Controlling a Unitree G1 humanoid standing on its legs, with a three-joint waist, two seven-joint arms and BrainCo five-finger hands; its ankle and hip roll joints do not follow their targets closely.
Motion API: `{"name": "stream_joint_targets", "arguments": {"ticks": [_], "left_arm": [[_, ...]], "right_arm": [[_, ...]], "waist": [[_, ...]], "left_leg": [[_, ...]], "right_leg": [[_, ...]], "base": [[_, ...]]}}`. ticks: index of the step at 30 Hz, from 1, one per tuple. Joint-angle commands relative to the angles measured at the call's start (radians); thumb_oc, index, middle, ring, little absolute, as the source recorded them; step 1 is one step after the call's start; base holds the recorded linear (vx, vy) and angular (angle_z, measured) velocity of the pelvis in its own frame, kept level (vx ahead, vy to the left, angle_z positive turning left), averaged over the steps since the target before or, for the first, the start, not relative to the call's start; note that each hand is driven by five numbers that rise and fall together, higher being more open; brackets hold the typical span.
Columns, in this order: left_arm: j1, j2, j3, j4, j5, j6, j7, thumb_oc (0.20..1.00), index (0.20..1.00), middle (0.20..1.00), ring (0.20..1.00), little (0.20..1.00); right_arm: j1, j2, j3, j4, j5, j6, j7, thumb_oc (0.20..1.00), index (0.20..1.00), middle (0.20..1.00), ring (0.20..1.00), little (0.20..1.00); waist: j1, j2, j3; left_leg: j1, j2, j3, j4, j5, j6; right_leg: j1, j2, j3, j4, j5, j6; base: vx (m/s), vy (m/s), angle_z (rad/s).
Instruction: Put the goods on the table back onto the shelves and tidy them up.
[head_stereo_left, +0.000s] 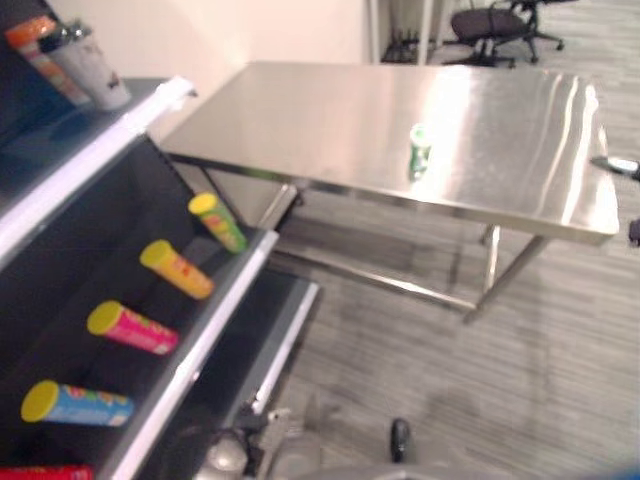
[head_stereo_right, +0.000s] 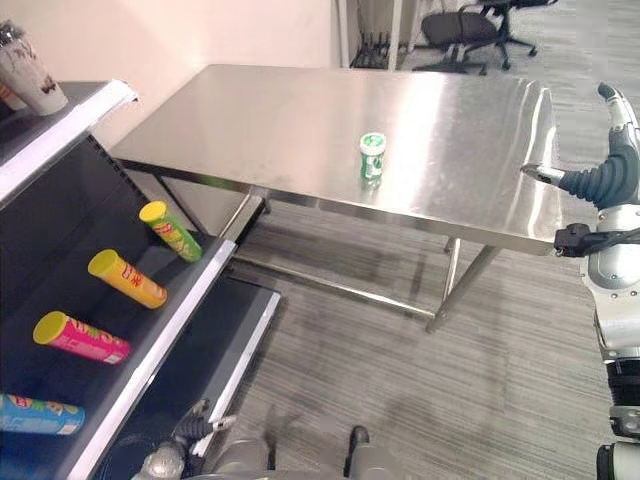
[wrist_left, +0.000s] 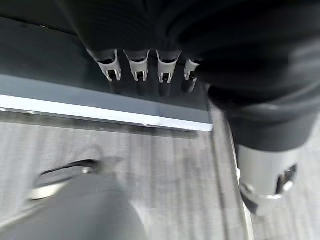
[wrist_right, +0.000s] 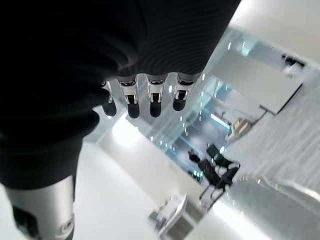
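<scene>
I see the green canister (head_stereo_right: 372, 157) standing upright near the middle of the steel table (head_stereo_right: 280, 120), well apart from both hands. My right hand (head_stereo_right: 612, 160) is raised beside the table's right end, holding nothing; its wrist view shows the fingers (wrist_right: 131, 100) open under the dark cover. My left hand (wrist_left: 150, 67) hangs low by the shelf edge (wrist_left: 100, 114), fingers likewise open and holding nothing. The head views show what the wrist views do not: the shelf rack (head_stereo_left: 190, 350) at my left, with green (head_stereo_left: 218, 221), orange (head_stereo_left: 176, 268), pink (head_stereo_left: 131, 327) and blue (head_stereo_left: 76, 403) tubes standing upright on one shelf, and a white cup (head_stereo_left: 95, 66) on the shelf above.
</scene>
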Motion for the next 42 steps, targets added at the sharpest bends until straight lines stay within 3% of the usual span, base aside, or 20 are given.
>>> {"name": "stream_joint_targets", "arguments": {"ticks": [1, 4, 7, 10, 12, 14, 15, 16, 19, 21, 22, 24, 26, 29, 42], "left_arm": [[-0.025, 0.049, -0.021, -0.029, -0.013, -0.025, 0.013, 1.0, 1.0, 1.0, 1.0, 1.0], [-0.036, 0.047, -0.016, -0.032, -0.013, -0.025, 0.012, 1.0, 1.0, 1.0, 1.0, 1.0], [-0.064, 0.047, -0.022, -0.022, 0.01, -0.022, 0.02, 1.0, 1.0, 1.0, 1.0, 1.0], [-0.088, 0.053, -0.008, -0.016, 0.003, -0.019, 0.034, 1.0, 1.0, 1.0, 1.0, 1.0], [-0.091, 0.057, -0.001, -0.02, 0.002, -0.019, 0.041, 1.0, 1.0, 1.0, 1.0, 1.0], [-0.079, 0.065, 0.002, -0.032, -0.001, -0.021, 0.037, 1.0, 1.0, 1.0, 1.0, 1.0], [-0.079, 0.065, 0.002, -0.032, -0.001, -0.021, 0.037, 1.0, 1.0, 1.0, 1.0, 1.0], [-0.066, 0.073, 0.008, -0.024, -0.001, -0.02, 0.036, 1.0, 1.0, 1.0, 1.0, 1.0], [-0.063, 0.078, 0.012, -0.01, -0.006, -0.021, 0.037, 1.0, 1.0, 1.0, 1.0, 1.0], [-0.071, 0.082, 0.012, 0.005, -0.006, -0.021, 0.034, 1.0, 1.0, 1.0, 1.0, 1.0], [-0.051, 0.092, 0.001, 0.08, 0.092, 0.023, 0.046, 1.0, 1.0, 1.0, 1.0, 1.0], [-0.058, 0.095, 0.012, 0.06, 0.066, 0.001, 0.036, 1.0, 1.0, 1.0, 1.0, 1.0], [-0.069, 0.085, 0.058, 0.031, 0.018, -0.012, 0.041, 1.0, 1.0, 1.0, 1.0, 1.0], [-0.037, 0.068, 0.074, 0.039, 0.014, -0.022, 0.039, 1.0, 1.0, 1.0, 1.0, 1.0], [-0.01, 0.04, 0.094, 0.114, 0.053, -0.011, 0.034, 1.0, 1.0, 1.0, 1.0, 1.0]], "right_arm": [[-0.099, -0.04, 0.006, -0.051, -0.001, -0.044, -0.027, 1.0, 1.0, 1.0, 1.0, 1.0], [-0.105, -0.008, 0.033, -0.083, -0.024, -0.038, -0.007, 1.0, 1.0, 1.0, 1.0, 1.0], [-0.105, 0.035, 0.054, -0.085, -0.046, -0.027, 0.004, 1.0, 1.0, 1.0, 1.0, 1.0], [-0.088, 0.068, 0.057, -0.085, -0.065, -0.013, 0.003, 1.0, 1.0, 1.0, 1.0, 1.0], [-0.075, 0.084, 0.051, -0.089, -0.074, -0.004, 0.006, 1.0, 1.0, 1.0, 1.0, 1.0], [-0.078, 0.082, 0.059, -0.088, -0.094, 0.004, 0.012, 1.0, 1.0, 1.0, 1.0, 1.0], [-0.079, 0.083, 0.06, -0.088, -0.094, 0.004, 0.012, 1.0, 1.0, 1.0, 1.0, 1.0], [-0.086, 0.094, 0.078, -0.076, -0.097, 0.007, 0.019, 1.0, 1.0, 1.0, 1.0, 1.0], [-0.1, 0.092, 0.096, -0.064, -0.087, 0.002, 0.024, 1.0, 1.0, 1.0, 1.0, 1.0], [-0.103, 0.082, 0.104, -0.056, -0.056, -0.007, 0.038, 1.0, 1.0, 1.0, 1.0, 1.0], [-0.054, -0.009, 0.08, 0.032, -0.128, -0.006, -0.016, 1.0, 1.0, 1.0, 1.0, 1.0], [-0.074, 0.018, 0.081, 0.028, -0.097, 0.001, 0.033, 1.0, 1.0, 1.0, 1.0, 1.0], [-0.033, 0.061, 0.061, -0.136, -0.079, -0.015, 0.056, 1.0, 1.0, 1.0, 1.0, 1.0], [0.043, 0.099, 0.043, -0.162, -0.024, -0.043, 0.104, 1.0, 1.0, 1.0, 1.0, 1.0], [0.114, 0.16, 0.149, -0.145, -0.018, -0.031, 0.22, 1.0, 1.0, 1.0, 1.0, 1.0]], "waist": [[0.039, -0.001, 0.0], [0.042, 0.02, -0.019], [0.052, 0.005, -0.038], [0.055, -0.012, -0.059], [0.055, -0.016, -0.065], [0.052, -0.013, -0.053], [0.052, -0.013, -0.053], [0.06, -0.016, -0.046], [0.059, -0.013, -0.044], [0.05, -0.017, -0.032], [0.027, -0.031, -0.018], [0.024, -0.026, -0.016], [0.031, -0.045, -0.018], [0.037, -0.043, -0.042], [0.062, -0.037, -0.051]], "left_leg": [[-0.041, -0.01, -0.083, -0.026, 0.043, -0.025], [-0.018, 0.022, -0.043, -0.06, 0.067, -0.024], [0.014, 0.017, 0.022, -0.047, 0.061, -0.008], [0.048, -0.009, 0.069, -0.05, 0.02, 0.025], [0.072, -0.03, 0.084, -0.047, -0.008, 0.046], [0.11, -0.06, 0.087, -0.045, -0.033, 0.072], [0.11, -0.06, 0.088, -0.045, -0.032, 0.072], [0.127, -0.067, 0.089, -0.043, -0.042, 0.081], [0.136, -0.053, 0.081, -0.049, -0.044, 0.078], [0.145, -0.048, 0.067, -0.055, -0.05, 0.075], [0.16, -0.043, 0.083, -0.047, -0.1, 0.081], [0.145, -0.05, 0.061, -0.013, -0.091, 0.069], [0.158, -0.037, 0.067, -0.009, -0.085, 0.052], [0.183, -0.016, 0.067, -0.049, -0.071, 0.048], [0.209, 0.012, 0.056, -0.087, -0.061, 0.031]], "right_leg": [[0.13, -0.013, 0.063, -0.001, -0.202, 0.16], [0.169, -0.029, 0.084, 0.0, -0.234, 0.18], [0.192, -0.088, 0.086, -0.022, -0.209, 0.206], [0.16, -0.154, 0.076, 0.018, -0.177, 0.242], [0.128, -0.184, 0.072, 0.095, -0.143, 0.256], [0.071, -0.214, 0.09, 0.242, -0.043, 0.251], [0.069, -0.214, 0.092, 0.245, -0.044, 0.251], [0.046, -0.225, 0.09, 0.279, 0.013, 0.243], [0.0, -0.185, 0.094, 0.252, -0.014, 0.235], [-0.069, -0.113, 0.084, 0.157, -0.058, 0.232], [-0.064, -0.081, 0.055, 0.096, -0.101, 0.231], [-0.024, -0.089, 0.069, 0.043, -0.105, 0.243], [0.005, -0.096, 0.027, -0.003, -0.08, 0.233], [0.054, -0.091, -0.014, -0.069, -0.067, 0.22], [0.121, -0.09, -0.077, -0.092, -0.092, 0.206]], "base": [[0.34, 0.061, -0.31], [0.43, 0.169, -0.61], [0.38, 0.189, -0.76], [0.26, 0.159, -0.6], [0.19, 0.126, -0.02], [0.16, 0.117, 0.25], [0.16, 0.062, 0.27], [0.07, 0.004, 0.13], [0.11, -0.05, 0.03], [0.05, -0.132, 0.03], [0.05, -0.155, 0.12], [0.05, -0.087, 0.55], [0.1, -0.109, 0.68], [0.1, -0.109, 0.15], [0.04, -0.054, 0.1]]}}
